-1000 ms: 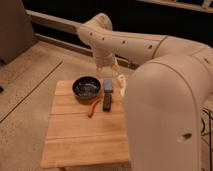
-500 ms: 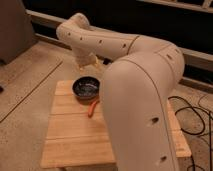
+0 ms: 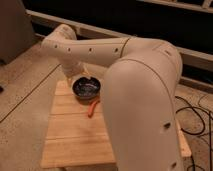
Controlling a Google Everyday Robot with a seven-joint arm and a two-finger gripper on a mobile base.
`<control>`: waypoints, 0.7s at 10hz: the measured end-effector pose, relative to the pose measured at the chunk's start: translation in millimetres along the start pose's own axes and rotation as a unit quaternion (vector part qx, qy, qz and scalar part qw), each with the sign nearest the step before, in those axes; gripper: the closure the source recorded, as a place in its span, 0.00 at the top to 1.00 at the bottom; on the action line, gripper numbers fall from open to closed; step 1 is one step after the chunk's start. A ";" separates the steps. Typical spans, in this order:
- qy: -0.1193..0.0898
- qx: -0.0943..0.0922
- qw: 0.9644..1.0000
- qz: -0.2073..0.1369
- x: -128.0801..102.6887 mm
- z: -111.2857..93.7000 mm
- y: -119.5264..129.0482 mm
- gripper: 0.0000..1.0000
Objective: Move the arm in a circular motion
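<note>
One arm (image 3: 140,95) over table (image 3: 70,135), gripper hidden behind bowl (image 3: 86,88)

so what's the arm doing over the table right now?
The big cream-beige arm is swinging over the wooden slatted table, holding nothing that shows. Its far end now reaches past the table's back left corner, further left than a second ago. The pincer hangs down at that end, just behind a dark bowl. An orange tool lies beside the bowl. Neither is being touched.
</note>
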 end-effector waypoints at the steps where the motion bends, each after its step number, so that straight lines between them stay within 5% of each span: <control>1: -0.002 -0.004 1.000 -0.002 10.7 1.0 7.8 0.65; 4: -0.013 -0.016 1.000 0.015 41.9 0.3 12.7 0.65; 7: -0.022 -0.019 0.998 0.063 67.6 -2.3 -11.6 0.65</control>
